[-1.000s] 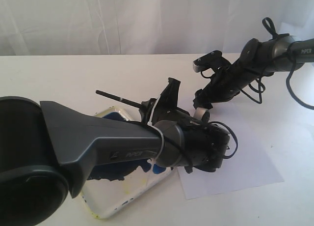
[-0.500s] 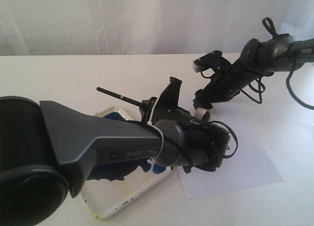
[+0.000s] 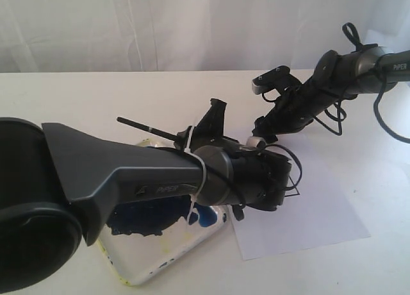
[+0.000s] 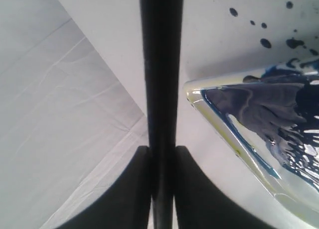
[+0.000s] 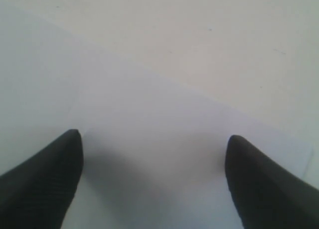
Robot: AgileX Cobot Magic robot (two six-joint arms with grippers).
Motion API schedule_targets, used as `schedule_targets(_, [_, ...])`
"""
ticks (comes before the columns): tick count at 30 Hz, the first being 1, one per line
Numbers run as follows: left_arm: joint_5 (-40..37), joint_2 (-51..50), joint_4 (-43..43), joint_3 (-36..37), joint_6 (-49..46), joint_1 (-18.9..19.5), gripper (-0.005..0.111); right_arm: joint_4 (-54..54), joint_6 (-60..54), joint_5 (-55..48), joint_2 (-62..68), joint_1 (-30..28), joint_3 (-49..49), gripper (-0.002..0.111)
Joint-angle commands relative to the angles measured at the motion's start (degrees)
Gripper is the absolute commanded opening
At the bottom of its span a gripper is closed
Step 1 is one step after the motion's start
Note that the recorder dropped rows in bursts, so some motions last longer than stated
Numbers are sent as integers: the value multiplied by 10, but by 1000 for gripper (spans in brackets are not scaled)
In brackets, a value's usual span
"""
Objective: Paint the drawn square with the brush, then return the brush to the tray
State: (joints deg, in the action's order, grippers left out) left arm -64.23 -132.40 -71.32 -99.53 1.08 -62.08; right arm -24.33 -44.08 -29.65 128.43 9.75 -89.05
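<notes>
At lower left, the tray (image 3: 160, 266) holds a wide pool of blue-black paint, and splatter (image 4: 264, 42) dots the counter (image 3: 96, 96) beside it. Your left jaws pinch the brush (image 3: 147, 127) mid-shaft, handle angled up-left. That thin shaft could twist in the pinch, or a wet tip could drip outside the drawn square, which the arm hides. At right, your right jaws hang spread and empty over the paper sheet (image 3: 320, 211).

A white paper sheet (image 3: 320, 211) lies flat on the white tabletop (image 3: 77, 96) just below the wide-spread right claw (image 5: 152, 139), small dark paint spatters (image 4: 265, 42) dot the tabletop ahead of the left claw (image 4: 163, 157), and a pale curtain (image 3: 160, 25) hangs well behind both claws.
</notes>
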Motion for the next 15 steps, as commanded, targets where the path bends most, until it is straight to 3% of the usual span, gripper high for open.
schedule_targets(1, [-57, 11, 21, 3, -1, 3, 0, 21, -2, -13, 12, -1, 4, 73])
schedule_targets(15, [-57, 11, 29, 3, -11, 7, 0, 21, -2, -12, 12, -1, 4, 73])
